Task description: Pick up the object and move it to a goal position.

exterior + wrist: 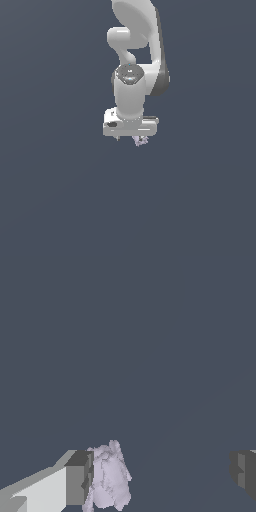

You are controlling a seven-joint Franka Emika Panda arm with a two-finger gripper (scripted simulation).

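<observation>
The object (110, 478) is a tiny pale lilac-pink lump with whitish patches. In the wrist view it lies between my two fingers, right against the inner face of one finger (75, 481), while the other finger (244, 471) stands far off. My gripper (161, 476) is open and wide apart. In the exterior view the white hand points down, and the gripper (130, 138) is low over the dark grey ground. The object (140, 141) peeks out just under the hand's edge, toward the exterior view's right. Whether the object rests on the ground I cannot tell.
The white arm (135, 65) rises above the hand to the top of the exterior view. A plain dark grey surface (60, 200) fills all the rest of both views. No goal marker shows.
</observation>
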